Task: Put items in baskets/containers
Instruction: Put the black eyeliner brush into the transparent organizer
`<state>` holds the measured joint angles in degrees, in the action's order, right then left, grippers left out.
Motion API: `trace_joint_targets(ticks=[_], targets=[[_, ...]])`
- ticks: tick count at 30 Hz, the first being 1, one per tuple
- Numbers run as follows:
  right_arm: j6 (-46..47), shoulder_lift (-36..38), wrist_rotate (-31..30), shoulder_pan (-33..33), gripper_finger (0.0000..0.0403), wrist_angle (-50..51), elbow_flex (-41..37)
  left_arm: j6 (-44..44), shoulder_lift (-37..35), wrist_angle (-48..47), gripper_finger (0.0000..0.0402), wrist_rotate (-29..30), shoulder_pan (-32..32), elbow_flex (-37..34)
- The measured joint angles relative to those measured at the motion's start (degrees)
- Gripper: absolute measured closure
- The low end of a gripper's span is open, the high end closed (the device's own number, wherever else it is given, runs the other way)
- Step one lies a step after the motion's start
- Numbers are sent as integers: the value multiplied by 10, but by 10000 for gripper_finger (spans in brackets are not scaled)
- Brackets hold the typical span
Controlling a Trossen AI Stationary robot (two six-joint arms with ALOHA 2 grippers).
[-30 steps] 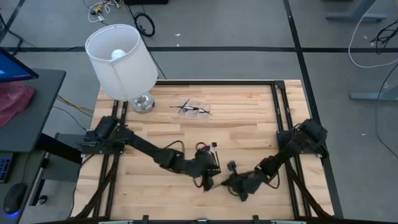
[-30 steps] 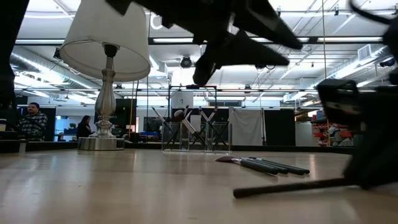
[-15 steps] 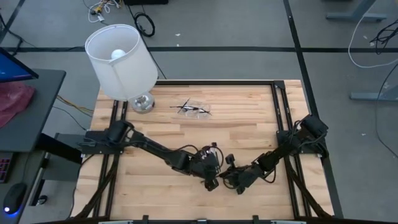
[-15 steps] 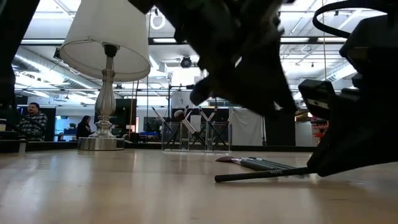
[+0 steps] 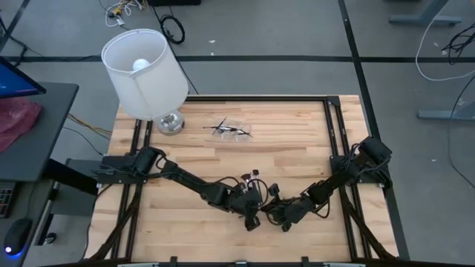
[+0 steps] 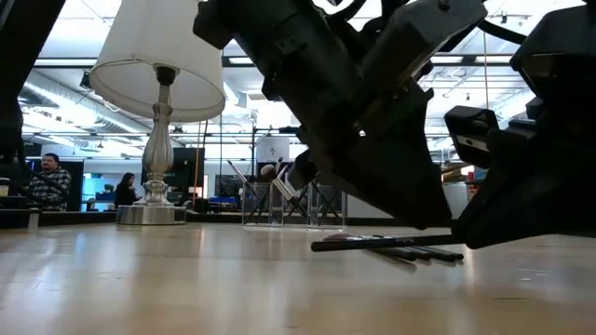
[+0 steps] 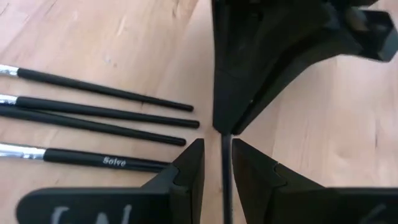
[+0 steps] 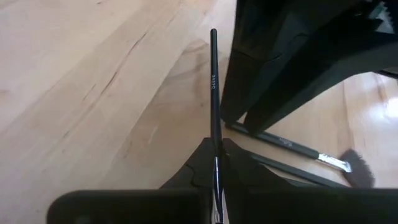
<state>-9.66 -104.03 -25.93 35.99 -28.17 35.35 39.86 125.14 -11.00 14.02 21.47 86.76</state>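
Currently right gripper (image 8: 216, 163) clamps a brush (image 8: 213, 87); left gripper (image 7: 216, 163) narrowly straddles it, grip unclear, above the table (image 5: 297, 141).

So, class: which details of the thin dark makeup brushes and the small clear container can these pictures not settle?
- High view: loose brushes partly hidden under the left end effector; clear plastic container too small to count its contents.
- Left wrist view: four black brushes cut off at the edge.
- Low view: arms hide the held thin brush's far end.
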Motion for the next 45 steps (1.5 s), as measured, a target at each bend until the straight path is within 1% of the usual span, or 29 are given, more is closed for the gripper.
trace_joint_targets(ticks=[2, 5, 7, 16, 20, 22, 26, 30, 35, 41, 43, 45], targets=[[-3, 0, -2, 0, 388, -2, 0, -1, 0, 3, 319, -1, 0, 0], [-4, 0, -2, 0, 388, -2, 0, -5, 0, 4, 318, -21, -2, 0], [-4, 0, -2, 0, 388, -2, 0, -13, 0, 4, 311, -25, -2, 0], [-13, 1, -2, 0, 388, -15, 1, -30, 8, 9, 244, -25, -9, 0], [-17, 1, -3, 0, 388, -25, 1, -31, 18, 11, 233, -34, -11, 0], [-21, 1, -4, 0, 388, -24, 2, -37, 18, 13, 238, -31, -11, 0], [-29, 1, -5, 0, 388, -18, 2, -52, 18, 22, 266, -8, -10, 0], [-29, 2, -5, 1, 388, -18, 2, -52, 18, 30, 296, -23, -11, 0], [-31, 2, -5, 0, 386, -16, 2, -52, 18, 30, 333, -23, -11, 0], [-34, 2, -5, 0, 363, -16, 2, -46, 18, 31, 377, -23, -11, 0], [-44, 2, -5, 1, 353, -16, 2, -45, 18, 31, 383, -22, -11, 0], [-48, 2, -23, 4, 342, -16, 2, -45, 18, 32, 382, -20, -9, 0]])
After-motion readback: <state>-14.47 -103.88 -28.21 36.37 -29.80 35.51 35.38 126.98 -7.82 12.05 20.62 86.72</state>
